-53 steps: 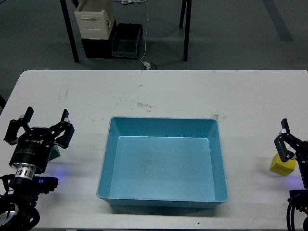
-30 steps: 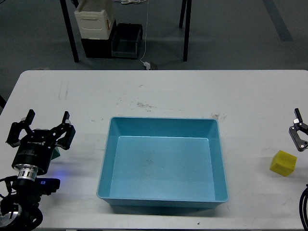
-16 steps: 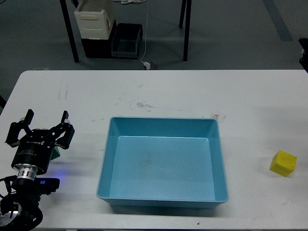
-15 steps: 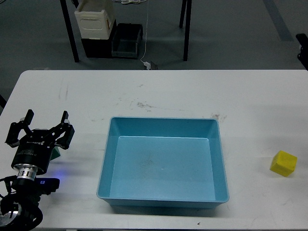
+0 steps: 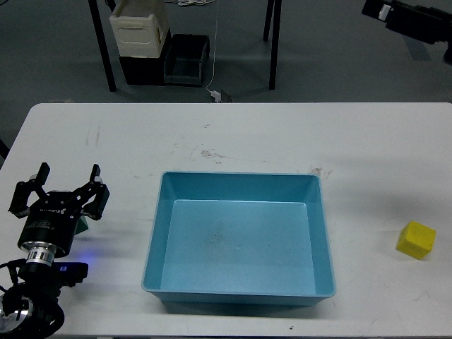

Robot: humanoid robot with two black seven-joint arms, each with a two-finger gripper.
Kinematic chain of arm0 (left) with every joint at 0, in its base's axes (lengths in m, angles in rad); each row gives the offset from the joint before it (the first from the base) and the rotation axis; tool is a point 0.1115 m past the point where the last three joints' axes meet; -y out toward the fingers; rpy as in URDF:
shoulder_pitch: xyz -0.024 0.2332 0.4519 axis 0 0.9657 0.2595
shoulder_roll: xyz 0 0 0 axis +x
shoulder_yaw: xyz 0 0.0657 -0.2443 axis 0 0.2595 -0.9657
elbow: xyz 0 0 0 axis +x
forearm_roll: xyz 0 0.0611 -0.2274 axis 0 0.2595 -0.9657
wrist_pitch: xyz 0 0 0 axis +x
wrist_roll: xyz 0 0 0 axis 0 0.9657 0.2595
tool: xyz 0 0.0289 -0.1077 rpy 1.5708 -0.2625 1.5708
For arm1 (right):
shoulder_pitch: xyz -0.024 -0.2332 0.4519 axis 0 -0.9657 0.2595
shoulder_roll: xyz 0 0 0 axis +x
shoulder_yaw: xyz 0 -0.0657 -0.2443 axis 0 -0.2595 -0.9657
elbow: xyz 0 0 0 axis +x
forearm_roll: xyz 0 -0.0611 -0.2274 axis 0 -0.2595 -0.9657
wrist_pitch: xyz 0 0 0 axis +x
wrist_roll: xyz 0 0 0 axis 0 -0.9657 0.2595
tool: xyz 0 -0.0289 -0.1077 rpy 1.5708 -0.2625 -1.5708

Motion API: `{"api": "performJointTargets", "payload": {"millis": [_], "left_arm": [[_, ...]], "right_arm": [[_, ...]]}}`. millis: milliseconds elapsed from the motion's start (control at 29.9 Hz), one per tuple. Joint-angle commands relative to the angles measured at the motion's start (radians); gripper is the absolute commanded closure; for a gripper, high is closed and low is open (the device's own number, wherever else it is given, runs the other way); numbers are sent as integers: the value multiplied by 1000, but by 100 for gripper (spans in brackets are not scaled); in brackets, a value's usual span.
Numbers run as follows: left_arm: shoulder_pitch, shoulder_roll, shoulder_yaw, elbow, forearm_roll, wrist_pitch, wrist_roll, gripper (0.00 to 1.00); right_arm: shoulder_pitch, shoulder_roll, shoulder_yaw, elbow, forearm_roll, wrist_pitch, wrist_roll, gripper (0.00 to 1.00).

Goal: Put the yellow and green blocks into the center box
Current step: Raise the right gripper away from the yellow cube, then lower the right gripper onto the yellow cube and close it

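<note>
Neither cube is sitting in the large shallow light-blue plastic tray (image 5: 239, 240) at the middle of the white counter (image 5: 282, 138); its floor is showing bare, so by the look of it both placements are waiting to be done.

The small bright yellow matte cube (image 5: 415, 239) is resting on the counter well to the right of the tray, with nothing touching it. The small dark green cube (image 5: 83, 224) is peeking out only as a sliver at the left, mostly hidden behind the left claw (image 5: 62, 182), which is hovering over it with its fingers spread wide and gripping nothing.

A dark part (image 5: 409, 20) is showing at the top right corner, high above the counter; I judge it to be the right arm, but whether its claw is wide or narrow I cannot tell.
</note>
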Motion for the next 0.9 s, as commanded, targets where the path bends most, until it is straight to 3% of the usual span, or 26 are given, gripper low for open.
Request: {"api": "performJointTargets", "payload": {"millis": [0, 334, 601, 869], "left_arm": [[0, -1, -2, 1, 0, 2, 0, 0], [0, -15, -2, 22, 0, 0, 0, 0], [0, -17, -2, 30, 0, 0, 0, 0], [0, -17, -2, 30, 0, 0, 0, 0]], "right_arm": [[157, -58, -186, 48, -181, 75, 1, 1], [179, -170, -410, 244, -634, 81, 1, 1], [160, -164, -602, 234, -686, 83, 1, 1], [39, -136, -616, 168, -690, 81, 1, 1]]}}
